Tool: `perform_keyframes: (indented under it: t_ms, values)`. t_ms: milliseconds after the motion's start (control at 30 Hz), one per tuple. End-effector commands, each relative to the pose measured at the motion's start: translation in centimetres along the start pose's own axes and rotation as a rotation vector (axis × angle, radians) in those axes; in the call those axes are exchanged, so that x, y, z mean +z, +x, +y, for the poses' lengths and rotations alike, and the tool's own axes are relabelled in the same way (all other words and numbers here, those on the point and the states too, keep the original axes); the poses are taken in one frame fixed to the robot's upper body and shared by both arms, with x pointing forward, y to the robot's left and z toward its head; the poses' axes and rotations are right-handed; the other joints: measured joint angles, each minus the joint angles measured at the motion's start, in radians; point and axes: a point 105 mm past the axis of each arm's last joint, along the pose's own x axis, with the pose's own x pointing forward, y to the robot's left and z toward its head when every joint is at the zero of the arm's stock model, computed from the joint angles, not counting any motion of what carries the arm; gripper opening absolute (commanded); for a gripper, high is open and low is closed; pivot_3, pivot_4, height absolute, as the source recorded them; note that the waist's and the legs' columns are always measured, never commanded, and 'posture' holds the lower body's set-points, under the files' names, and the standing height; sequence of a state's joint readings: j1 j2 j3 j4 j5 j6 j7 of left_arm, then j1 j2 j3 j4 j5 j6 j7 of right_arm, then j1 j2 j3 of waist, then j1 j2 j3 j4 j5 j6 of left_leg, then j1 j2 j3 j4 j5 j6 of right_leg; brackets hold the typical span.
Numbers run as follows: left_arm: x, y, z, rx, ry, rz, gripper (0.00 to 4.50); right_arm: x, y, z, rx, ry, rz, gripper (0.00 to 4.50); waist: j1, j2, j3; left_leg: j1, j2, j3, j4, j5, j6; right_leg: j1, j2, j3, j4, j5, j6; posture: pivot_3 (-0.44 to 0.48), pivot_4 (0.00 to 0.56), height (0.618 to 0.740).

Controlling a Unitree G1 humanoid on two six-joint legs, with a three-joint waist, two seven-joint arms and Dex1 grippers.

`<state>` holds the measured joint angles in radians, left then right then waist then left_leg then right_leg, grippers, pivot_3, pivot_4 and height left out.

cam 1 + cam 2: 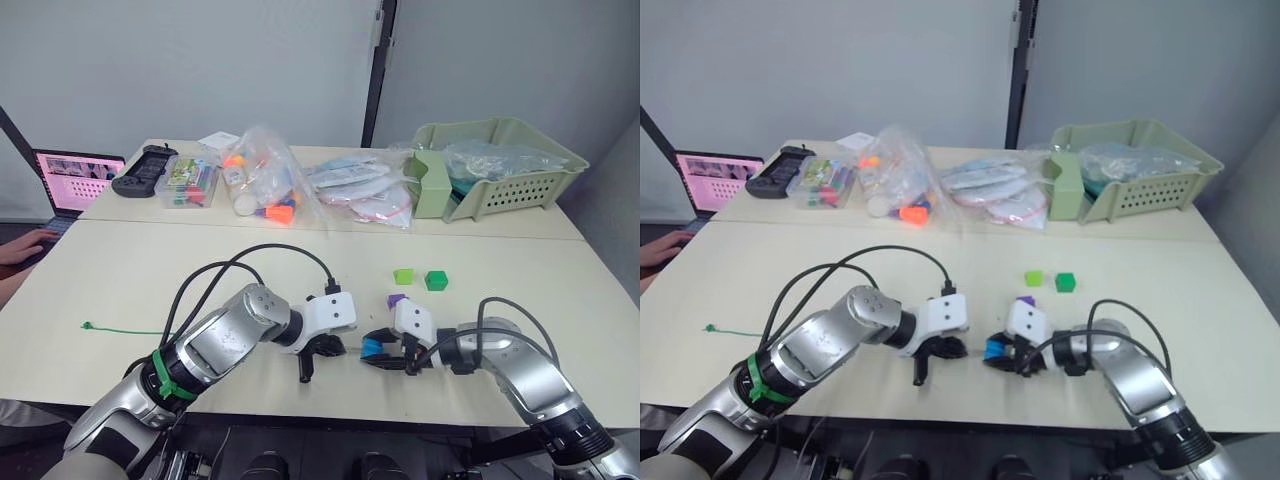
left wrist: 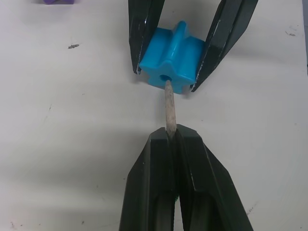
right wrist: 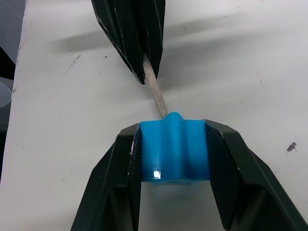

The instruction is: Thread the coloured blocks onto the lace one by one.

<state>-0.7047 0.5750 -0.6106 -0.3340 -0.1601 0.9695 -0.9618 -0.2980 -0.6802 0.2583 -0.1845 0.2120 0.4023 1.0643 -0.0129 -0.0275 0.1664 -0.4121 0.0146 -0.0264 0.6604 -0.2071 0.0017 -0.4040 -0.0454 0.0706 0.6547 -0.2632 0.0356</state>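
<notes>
My right gripper is shut on a bright blue block, holding it just above the table's front edge. Facing it, my left gripper is shut on the lace's stiff pale tip, whose end sits in the blue block's centre hole. The thin green lace trails left across the table to a small knot. A purple block lies just behind the right gripper. Farther back sit a lime green block and a dark green block.
At the back of the table are a pale green basket, plastic bags of toys, a clear box and a black controller. An open laptop and a person's hand are at far left.
</notes>
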Motion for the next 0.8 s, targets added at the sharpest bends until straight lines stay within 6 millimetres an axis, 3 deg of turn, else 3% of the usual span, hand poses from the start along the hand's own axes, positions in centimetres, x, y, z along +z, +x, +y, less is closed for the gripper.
perform_keyframes:
  t_ms: [33, 600, 800]
  values:
    - [0.4, 0.0, 0.0, 0.004, 0.024, -0.016, 0.0, -0.9, -0.5, -0.1, -0.004, 0.027, 0.028, 1.37, 0.001, 0.0, 0.0, 0.0, 0.0, 0.0, 0.0, 0.0, 0.0, 0.0, 0.0, 0.0, 0.0, 0.0, 0.0, 0.0, 0.15, 0.74]
    - [1.9, 1.6, -0.5, -0.034, 0.057, -0.068, 0.0, 1.1, 1.4, 0.3, 0.023, -0.011, 0.003, 1.37, -0.004, 0.0, 0.0, 0.001, 0.0, 0.0, 0.0, 0.0, 0.0, 0.0, 0.0, 0.0, 0.0, 0.0, 0.0, 0.0, 0.15, 0.74]
    - [1.6, 2.3, -0.6, -0.057, 0.04, -0.12, 0.0, 1.2, 1.3, 0.4, 0.015, -0.012, 0.004, 1.37, -0.003, 0.0, 0.0, 0.007, 0.0, 0.0, 0.0, 0.0, 0.0, 0.006, 0.0, 0.0, 0.001, -0.001, 0.001, 0.0, 0.15, 0.74]
